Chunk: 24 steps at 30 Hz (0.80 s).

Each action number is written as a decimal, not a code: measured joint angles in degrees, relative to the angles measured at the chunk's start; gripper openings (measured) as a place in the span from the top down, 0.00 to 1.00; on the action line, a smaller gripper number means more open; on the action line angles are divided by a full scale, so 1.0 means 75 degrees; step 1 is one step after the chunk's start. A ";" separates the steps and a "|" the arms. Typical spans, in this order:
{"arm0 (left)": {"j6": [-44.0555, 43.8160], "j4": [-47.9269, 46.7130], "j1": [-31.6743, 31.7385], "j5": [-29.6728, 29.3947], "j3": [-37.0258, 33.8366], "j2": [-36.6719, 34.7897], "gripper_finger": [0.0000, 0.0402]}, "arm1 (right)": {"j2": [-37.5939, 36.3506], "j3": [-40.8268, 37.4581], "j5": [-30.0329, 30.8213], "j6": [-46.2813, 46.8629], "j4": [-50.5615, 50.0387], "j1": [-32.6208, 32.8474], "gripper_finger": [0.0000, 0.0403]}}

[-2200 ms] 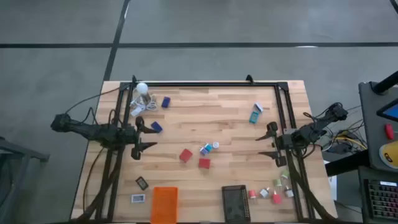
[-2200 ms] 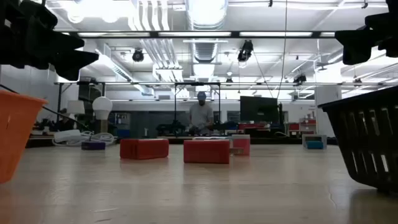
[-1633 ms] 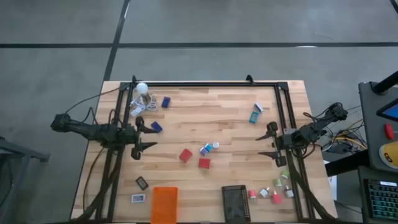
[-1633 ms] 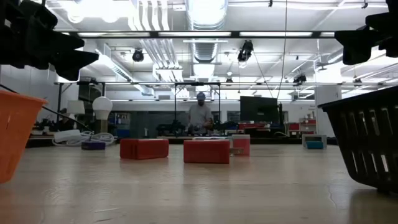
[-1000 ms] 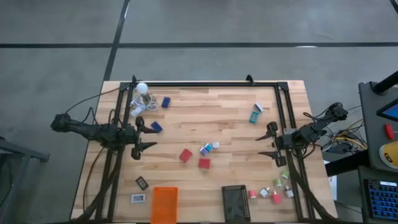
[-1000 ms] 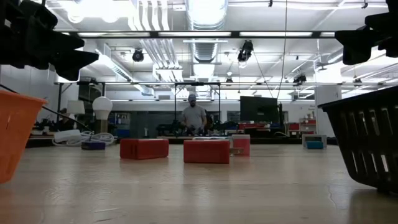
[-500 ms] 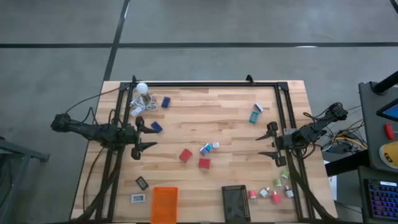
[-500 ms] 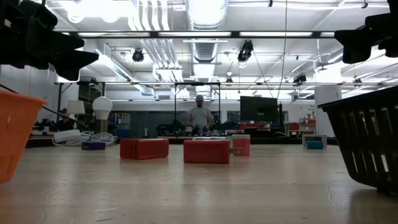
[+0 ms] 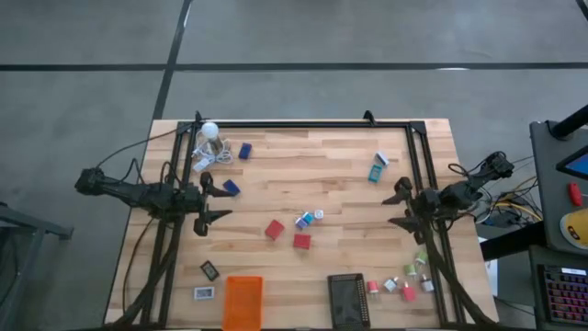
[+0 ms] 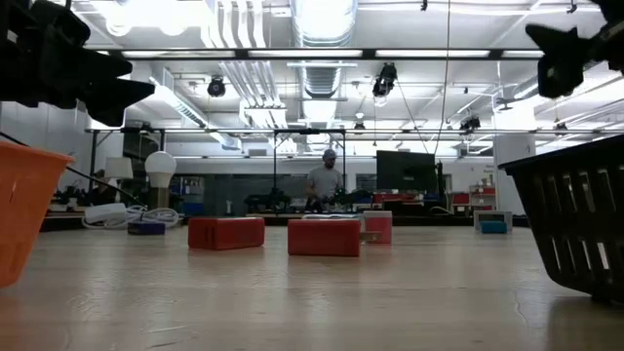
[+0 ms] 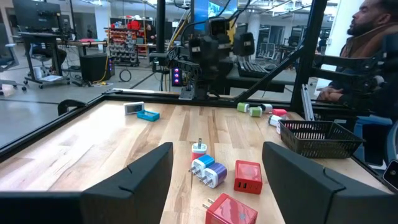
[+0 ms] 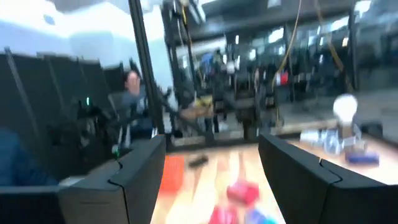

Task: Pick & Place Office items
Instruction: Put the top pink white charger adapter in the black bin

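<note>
Right pincer (image 9: 399, 210) hung wide, empty, above bench (image 9: 340, 165) at 3 o'clock edge. Left pincer (image 9: 209, 201) gaped empty at 9 o'clock edge, dark blue block (image 9: 231, 187) just beside. Red cubes (image 9: 275, 229) and teal-and-white pieces (image 9: 305, 220) lay mid-bench between pincers. Orange tray (image 9: 243, 302) and black tray (image 9: 347, 299) sat at 6 o'clock edge.
</note>
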 joint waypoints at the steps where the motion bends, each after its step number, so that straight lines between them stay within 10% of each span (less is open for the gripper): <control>1: -0.0001 0.0000 -0.0002 0.0001 0.0000 0.0000 0.37 | 0.0000 0.0000 0.0029 -0.0089 0.0283 0.0000 0.37; 13: -0.0001 0.0000 -0.0003 0.0001 -0.0003 0.0000 0.37 | 0.0022 0.0084 0.2594 0.0332 0.1352 0.0000 0.38; 24: 0.0000 0.0000 0.0000 0.0000 0.0000 0.0000 0.37 | 0.0869 0.1219 0.3134 0.0173 0.0992 -0.0023 0.42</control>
